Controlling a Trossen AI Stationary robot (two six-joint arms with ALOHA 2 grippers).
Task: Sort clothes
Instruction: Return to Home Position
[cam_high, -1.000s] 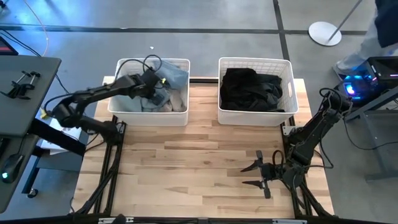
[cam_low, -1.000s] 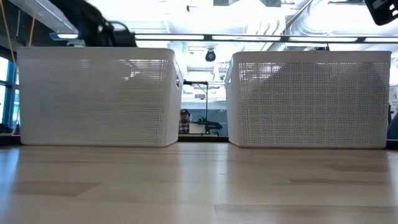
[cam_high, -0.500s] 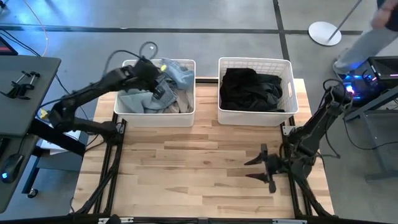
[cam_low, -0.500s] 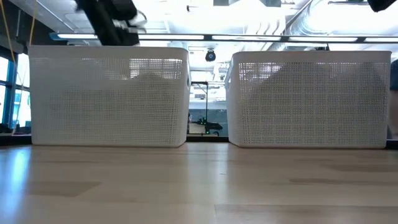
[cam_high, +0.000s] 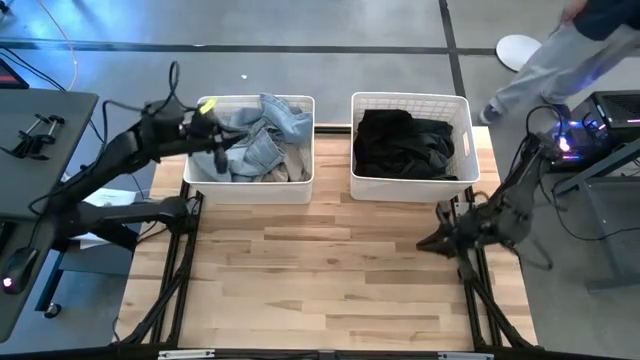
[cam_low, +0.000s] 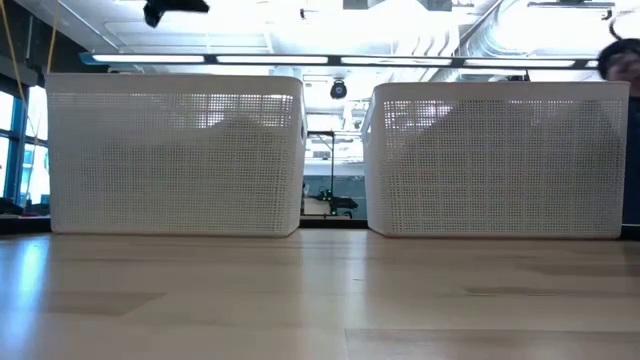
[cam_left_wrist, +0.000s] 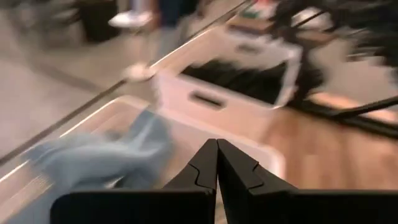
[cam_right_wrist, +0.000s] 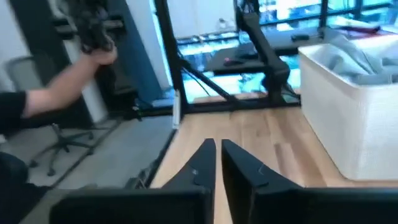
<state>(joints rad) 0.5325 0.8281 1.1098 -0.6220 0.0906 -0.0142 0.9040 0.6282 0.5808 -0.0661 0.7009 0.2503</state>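
L gripper (cam_left_wrist: 216, 143) hangs over the left basket's (cam_high: 250, 190) outer left rim, near the back of the worktop (cam_high: 320, 270). Its fingers (cam_left_wrist: 202, 168) are pressed together w/ nothing between them. Light blue denim piece (cam_high: 275, 125) lies heaped on top in that basket, draped up toward the far rim, w/ other pale fabric under it; can't tell which pieces those are. Black clothes (cam_high: 400, 140) fill the right basket (cam_high: 415, 190), piled to about rim height. The 2 baskets stand side by side at the back of the worktop, apart by a narrow gap. R gripper (cam_right_wrist: 217, 144) is raised well above the worktop's right edge, in front of the right basket & well apart from it; its fingers (cam_right_wrist: 199, 165) are almost touching, just a thin slit, holding nothing. A person (cam_high: 560, 50) walks past on the floor beyond the back right corner; in the right wrist view a hand (cam_right_wrist: 93, 62) shows off to the side of the worktop
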